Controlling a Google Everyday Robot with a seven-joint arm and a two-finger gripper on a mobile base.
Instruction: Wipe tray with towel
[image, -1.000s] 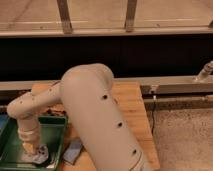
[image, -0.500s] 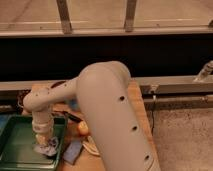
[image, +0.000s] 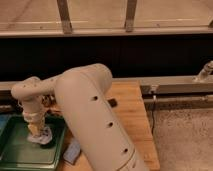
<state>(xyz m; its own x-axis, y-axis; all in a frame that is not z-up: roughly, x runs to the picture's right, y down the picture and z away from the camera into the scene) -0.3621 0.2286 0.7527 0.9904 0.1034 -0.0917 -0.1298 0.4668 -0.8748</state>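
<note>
A green tray (image: 15, 152) sits at the lower left on the wooden table (image: 130, 120). A crumpled white towel (image: 42, 136) lies in the tray's far right part. My gripper (image: 36, 130) points straight down onto the towel, at the end of the cream arm (image: 85, 105) that bends across the middle of the view. The gripper's tips touch the towel.
A blue object (image: 72, 151) lies on the table just right of the tray. A small black object (image: 113, 103) lies further back on the wood. A metal rail (image: 175, 85) runs behind the table. Grey floor (image: 182, 135) lies to the right.
The gripper and the towel have slid across the tray, from its front part toward the right and then toward its far side. The elbow has swung right and then back left.
</note>
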